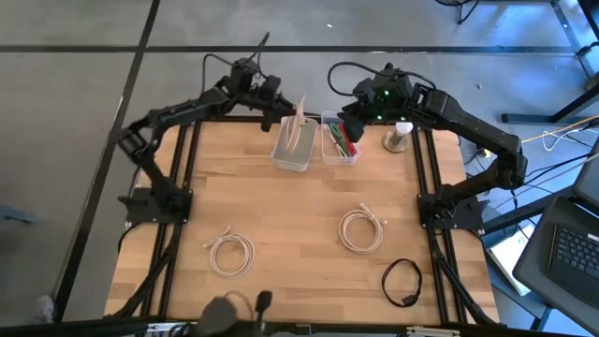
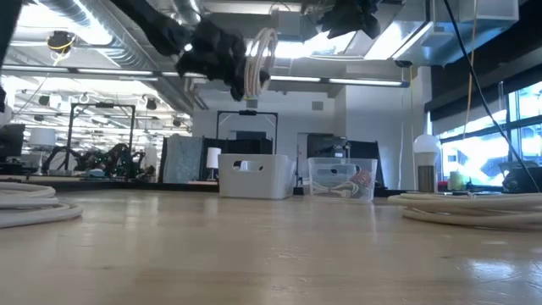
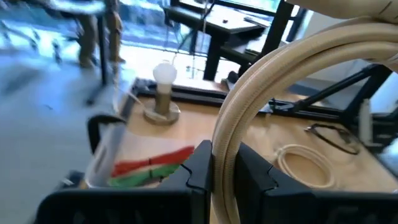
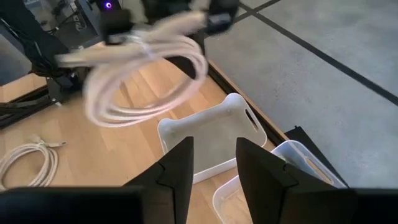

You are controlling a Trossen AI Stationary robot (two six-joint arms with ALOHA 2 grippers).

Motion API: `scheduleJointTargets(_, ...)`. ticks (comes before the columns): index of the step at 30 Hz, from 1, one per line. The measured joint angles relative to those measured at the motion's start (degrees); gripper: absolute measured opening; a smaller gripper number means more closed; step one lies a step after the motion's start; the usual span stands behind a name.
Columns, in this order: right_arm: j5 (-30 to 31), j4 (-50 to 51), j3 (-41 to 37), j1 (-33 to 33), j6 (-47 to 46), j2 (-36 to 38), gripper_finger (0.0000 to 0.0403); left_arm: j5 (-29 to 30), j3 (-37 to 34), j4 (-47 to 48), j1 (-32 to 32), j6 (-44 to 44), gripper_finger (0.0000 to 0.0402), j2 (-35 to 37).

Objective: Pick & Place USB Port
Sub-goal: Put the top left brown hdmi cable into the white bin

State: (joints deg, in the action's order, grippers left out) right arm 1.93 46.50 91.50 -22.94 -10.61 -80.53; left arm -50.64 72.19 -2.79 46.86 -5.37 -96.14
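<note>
A cream coiled USB cable (image 1: 298, 129) hangs in the air over the white bin (image 1: 292, 148) at the far side of the table. My left gripper (image 1: 273, 99) is shut on it; the low view shows the coil (image 2: 261, 63) well above the white bin (image 2: 254, 177). My right gripper (image 1: 350, 120) hovers open above the clear bin (image 1: 339, 142), which holds red and green items. In its wrist view the open gripper (image 4: 212, 168) looks down on the white bin (image 4: 214, 134) and the held coil (image 4: 146, 68). My left gripper pinches the coil's bundled strands (image 3: 224, 163) between its two fingers (image 3: 200, 168), at one spot on the loop's rim. The coil stands on edge and is lifted clear above the white bin. The rest of the loop (image 3: 292, 53) arches away beyond the fingertips.
Two more white coiled cables (image 1: 231, 253) (image 1: 362, 229) lie on the wooden table (image 1: 290, 215), and a black cable (image 1: 402, 281) lies near the near right corner. A white light bulb in a holder on a round base (image 1: 400, 138) stands right of the clear bin.
</note>
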Motion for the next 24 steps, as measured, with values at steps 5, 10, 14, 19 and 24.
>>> scheduleJointTargets(5,0.0,0.0,0.0,0.1,-2.4,0.0,0.0122,-5.5,3.0,0.0,1.1,3.1,0.0031,-8.7)
scheduleJointTargets(10,0.0,0.1,0.0,0.4,-3.1,0.0,0.0122,-5.8,3.7,-3.4,0.0,3.1,0.0031,-14.1)
scheduleJointTargets(14,0.0,0.1,0.0,0.9,-3.0,0.0,0.0122,-2.2,3.7,-6.4,-1.5,-2.4,0.0031,-15.8)
scheduleJointTargets(19,0.0,0.2,0.0,1.1,-2.9,0.0,0.0122,6.1,3.7,-6.0,-3.2,-16.5,0.0031,-15.8)
scheduleJointTargets(24,0.0,1.5,0.0,1.1,-2.9,0.0,0.0122,14.4,3.8,-3.3,-3.6,-26.4,0.0031,-15.8)
